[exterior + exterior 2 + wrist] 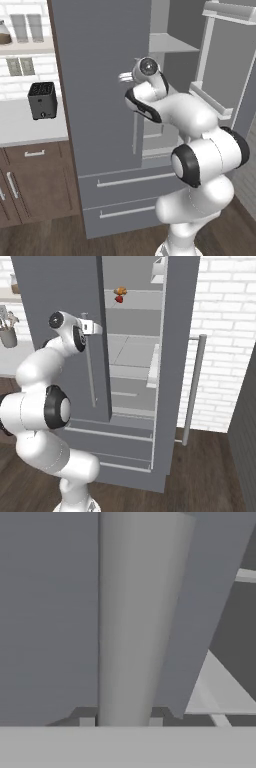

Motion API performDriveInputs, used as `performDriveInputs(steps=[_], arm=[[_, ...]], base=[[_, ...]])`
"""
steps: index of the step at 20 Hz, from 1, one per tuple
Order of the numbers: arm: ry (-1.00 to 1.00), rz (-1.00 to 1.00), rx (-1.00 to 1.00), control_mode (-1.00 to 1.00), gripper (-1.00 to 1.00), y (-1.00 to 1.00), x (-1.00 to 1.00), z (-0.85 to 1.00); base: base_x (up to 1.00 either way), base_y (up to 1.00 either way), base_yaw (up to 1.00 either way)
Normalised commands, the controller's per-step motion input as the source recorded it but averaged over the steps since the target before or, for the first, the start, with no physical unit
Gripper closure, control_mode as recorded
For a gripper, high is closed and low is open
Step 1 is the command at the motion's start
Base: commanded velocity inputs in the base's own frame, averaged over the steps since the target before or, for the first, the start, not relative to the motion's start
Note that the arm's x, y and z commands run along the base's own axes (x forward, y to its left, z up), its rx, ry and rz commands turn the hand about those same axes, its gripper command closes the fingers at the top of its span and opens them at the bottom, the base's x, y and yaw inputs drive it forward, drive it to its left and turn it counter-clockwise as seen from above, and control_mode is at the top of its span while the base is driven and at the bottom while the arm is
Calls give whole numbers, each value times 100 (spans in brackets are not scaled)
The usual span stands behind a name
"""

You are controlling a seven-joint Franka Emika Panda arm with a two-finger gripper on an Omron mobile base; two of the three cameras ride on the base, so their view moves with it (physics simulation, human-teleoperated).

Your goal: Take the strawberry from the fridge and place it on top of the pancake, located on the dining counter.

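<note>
Grey fridge [100, 75] with pale grey interior; bright red strawberry [119, 299] beside an orange-tan food item [120, 291]; black toaster [41, 100].

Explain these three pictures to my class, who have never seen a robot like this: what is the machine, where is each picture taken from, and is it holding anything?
The machine is a white robot arm on a driving base, in a computer-drawn kitchen. Two pictures come from cameras on the base, behind the arm to its left and right. The third looks out from the hand itself.

The arm faces a tall grey fridge whose right door stands open and whose left door is shut. On an upper shelf inside sits a small red strawberry, touching an orange food item. The end effector is up against the long handle of the shut left door; the hand picture shows that handle rising between its two fingertips. Whether the fingers are actually squeezing it, I cannot tell. The strawberry is not yet picked up.

A toaster stands on the side counter.
</note>
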Motion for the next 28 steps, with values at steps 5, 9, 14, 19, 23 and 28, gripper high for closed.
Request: performDriveInputs(steps=[5,9,14,19,23,28], arm=[[0,-12,0,-100,100,18,-45,0],[0,-12,0,-100,100,25,-73,0],[0,-13,0,-100,100,40,-75,0],[0,-11,0,-100,100,40,-83,0],[0,-11,0,-100,100,45,-84,0],[0,-13,0,-100,100,60,-68,0]], base=[[0,0,0],[0,0,0],[0,0,0],[0,0,0],[0,0,0],[0,0,0]])
